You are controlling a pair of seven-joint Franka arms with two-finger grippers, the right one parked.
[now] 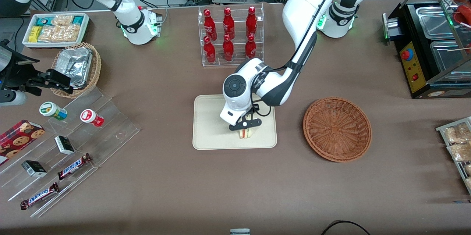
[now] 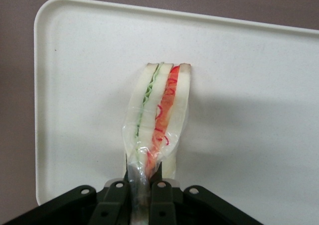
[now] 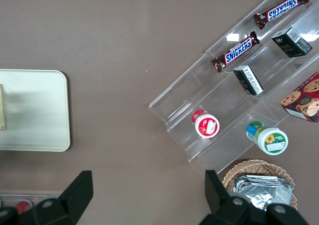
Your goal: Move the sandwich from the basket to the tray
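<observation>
The sandwich point(image 1: 245, 133), a pale wedge with green and red-orange filling in clear wrap, stands on its edge on the cream-white tray point(image 1: 209, 139), nearer the front camera than the tray's middle. My left gripper point(image 1: 245, 127) is over it, shut on the sandwich's wrap. In the left wrist view the sandwich point(image 2: 159, 110) rests on the tray point(image 2: 249, 85) with the fingers point(image 2: 160, 195) pinching its wrapped end. The reddish-brown wicker basket point(image 1: 337, 129) lies empty beside the tray, toward the working arm's end.
A clear rack of red bottles point(image 1: 230, 35) stands farther from the camera than the tray. A clear stepped shelf point(image 1: 70, 143) with snacks, a tan foil basket point(image 1: 78, 66) and a white snack bin point(image 1: 56, 29) lie toward the parked arm's end. A black appliance point(image 1: 430, 47) stands toward the working arm's end.
</observation>
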